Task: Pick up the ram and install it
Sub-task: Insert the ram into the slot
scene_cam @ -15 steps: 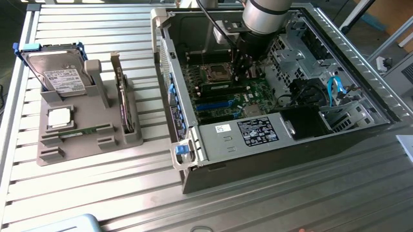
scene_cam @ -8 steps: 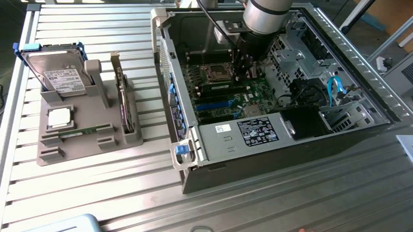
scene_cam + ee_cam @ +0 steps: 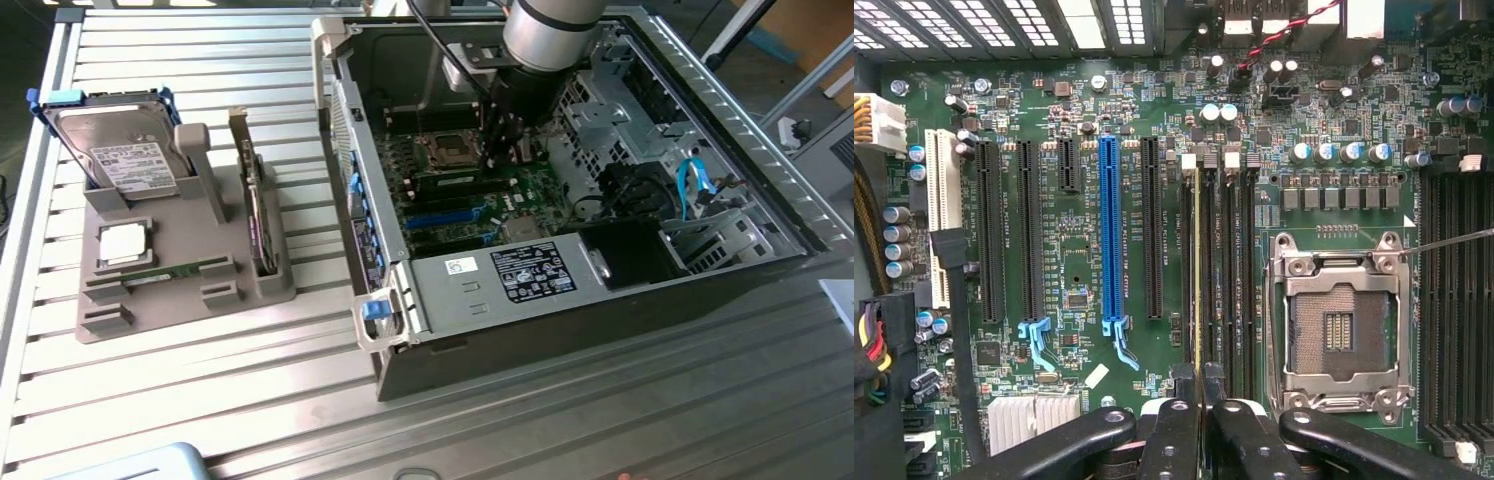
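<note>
So the gripper (image 3: 1199, 388) is clenched on the ram (image 3: 1197, 260), pinching it around the middle of its top edge. From the wrist cam the stick shows edge-on, just a thin yellow-green line. It runs right along a memory slot (image 3: 1188, 200), just beside the CPU socket (image 3: 1339, 325). I can't tell if it's touching the slot or hanging just over it. In the exterior view all of this sits in the upper middle of the frame, down inside the open case (image 3: 441, 300), over the motherboard (image 3: 467, 195).

Handling-wise, I'd guess the stick is really light and stiff, but thin and fragile. It won't flex, and it'd hate being twisted or pushed in crooked. Mid-length on the top edge looks like the right spot to hold it: clear of the contact edge and balanced, so it shouldn't pivot between the fingers.

Further out, at the left of the exterior frame, the grey tray (image 3: 160, 300) holds a second stick (image 3: 174, 270), plus the hard drive (image 3: 118, 160) and the expansion card (image 3: 254, 215).
</note>
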`<state>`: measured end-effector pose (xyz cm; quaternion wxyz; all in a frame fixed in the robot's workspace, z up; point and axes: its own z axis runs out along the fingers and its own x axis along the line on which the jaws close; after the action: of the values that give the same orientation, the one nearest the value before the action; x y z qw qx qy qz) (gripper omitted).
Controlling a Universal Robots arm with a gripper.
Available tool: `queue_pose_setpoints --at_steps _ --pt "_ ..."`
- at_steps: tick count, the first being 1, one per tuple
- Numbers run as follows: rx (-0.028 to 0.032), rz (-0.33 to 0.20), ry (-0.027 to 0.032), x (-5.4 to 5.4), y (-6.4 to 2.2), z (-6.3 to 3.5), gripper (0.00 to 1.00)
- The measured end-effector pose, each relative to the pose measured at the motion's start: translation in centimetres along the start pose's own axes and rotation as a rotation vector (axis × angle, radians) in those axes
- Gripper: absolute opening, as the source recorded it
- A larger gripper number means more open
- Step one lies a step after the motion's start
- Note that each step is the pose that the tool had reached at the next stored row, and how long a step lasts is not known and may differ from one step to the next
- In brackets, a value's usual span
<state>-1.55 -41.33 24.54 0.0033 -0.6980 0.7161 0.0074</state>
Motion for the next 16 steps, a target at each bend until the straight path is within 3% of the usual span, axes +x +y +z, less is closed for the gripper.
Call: queue_pose_setpoints --at_steps 16 --pt "0.0024 -0.003 -0.0002 0.10 0.00 0.20 0.12"
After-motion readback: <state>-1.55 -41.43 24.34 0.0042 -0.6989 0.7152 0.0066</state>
